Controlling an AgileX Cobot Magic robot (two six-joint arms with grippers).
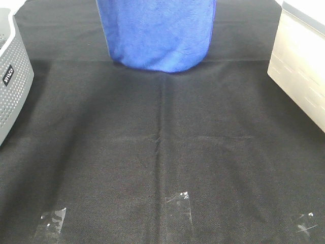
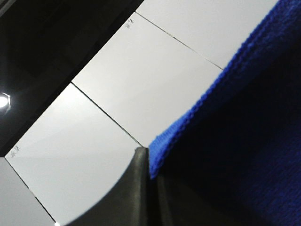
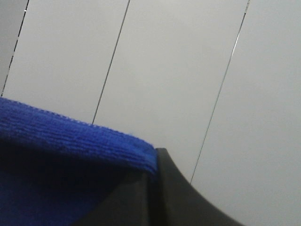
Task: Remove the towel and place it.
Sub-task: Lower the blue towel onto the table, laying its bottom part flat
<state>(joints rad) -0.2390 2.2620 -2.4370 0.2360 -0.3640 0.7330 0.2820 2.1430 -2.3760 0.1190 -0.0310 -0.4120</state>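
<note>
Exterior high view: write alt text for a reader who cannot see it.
A blue towel hangs at top centre, its lower edge near the black table covering. A grey perforated basket sits left, a cream container right.

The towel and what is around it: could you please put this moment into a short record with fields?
towel: blue, hanging at the far middle
left gripper: shut on towel edge
right gripper: shut on towel edge
table covering: black, clear tape patches near front
grey basket: left edge
cream box: right edge
</note>
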